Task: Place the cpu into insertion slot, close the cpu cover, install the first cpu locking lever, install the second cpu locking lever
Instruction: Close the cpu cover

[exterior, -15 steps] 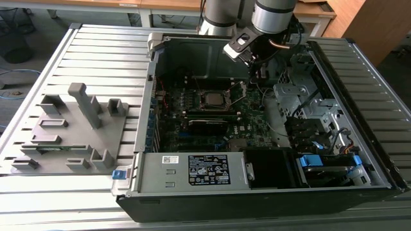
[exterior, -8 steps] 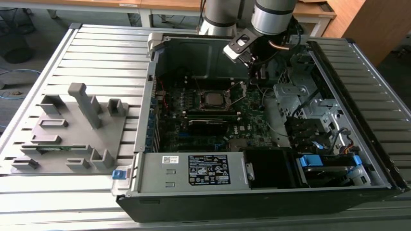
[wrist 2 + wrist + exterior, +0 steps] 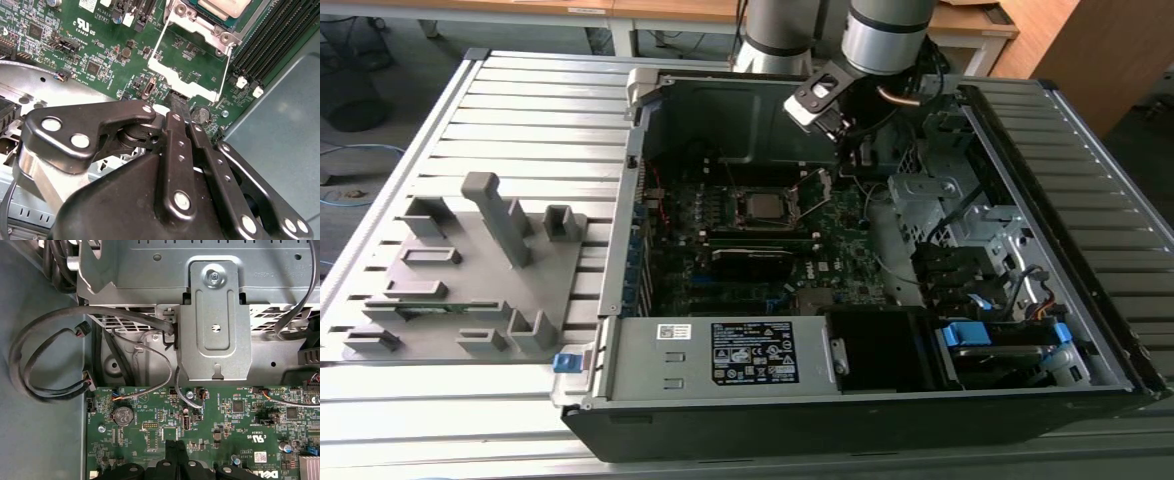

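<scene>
Cpu [image 3: 220, 6] seated in insertion slot [image 3: 186, 15]; cpu cover [image 3: 159, 46] standing raised; gripper [image 3: 179, 100] pinched closed at its free edge.

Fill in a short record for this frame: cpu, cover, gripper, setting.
cpu: cpu seated in the insertion slot
cover: cpu cover swung open, not over the cpu
gripper: gripper shut, tips at the cover's free edge; contact unclear
setting: open computer case on a slatted table
</scene>
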Motion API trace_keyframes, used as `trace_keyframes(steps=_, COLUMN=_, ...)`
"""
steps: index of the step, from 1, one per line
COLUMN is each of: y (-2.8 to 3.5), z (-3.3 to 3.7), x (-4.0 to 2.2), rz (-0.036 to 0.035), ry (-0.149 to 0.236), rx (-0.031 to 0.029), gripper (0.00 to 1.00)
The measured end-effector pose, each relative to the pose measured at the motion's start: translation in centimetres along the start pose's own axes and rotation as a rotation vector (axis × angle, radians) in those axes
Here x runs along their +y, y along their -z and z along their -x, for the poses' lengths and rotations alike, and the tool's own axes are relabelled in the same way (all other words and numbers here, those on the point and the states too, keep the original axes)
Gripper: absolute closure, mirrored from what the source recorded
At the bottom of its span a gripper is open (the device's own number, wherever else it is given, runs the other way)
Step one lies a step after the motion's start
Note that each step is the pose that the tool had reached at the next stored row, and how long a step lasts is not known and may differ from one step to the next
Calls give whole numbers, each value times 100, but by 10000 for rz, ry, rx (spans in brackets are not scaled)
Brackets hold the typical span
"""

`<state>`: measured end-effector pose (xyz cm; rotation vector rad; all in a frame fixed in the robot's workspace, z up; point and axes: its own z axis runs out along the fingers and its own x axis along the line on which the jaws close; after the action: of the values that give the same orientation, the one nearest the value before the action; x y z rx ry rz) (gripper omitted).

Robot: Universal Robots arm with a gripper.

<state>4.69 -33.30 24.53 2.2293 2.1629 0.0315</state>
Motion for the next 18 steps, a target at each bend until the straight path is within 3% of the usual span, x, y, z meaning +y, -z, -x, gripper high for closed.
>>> trace_keyframes(steps=6, y=-1, z=0, x=0, rz=-3, ry=0, rx=1, gripper=90)
trace_keyframes(steps=8, y=-3, z=0, x=0, rz=-77, ry=0, rx=3, gripper=90)
trace_keyframes(steps=10, y=-4, z=0, x=0, rz=-205, ry=2, rx=-4, gripper=90)
trace_keyframes(steps=18, y=-4, z=0, x=-3, rz=-211, ry=2, rx=-4, gripper=90)
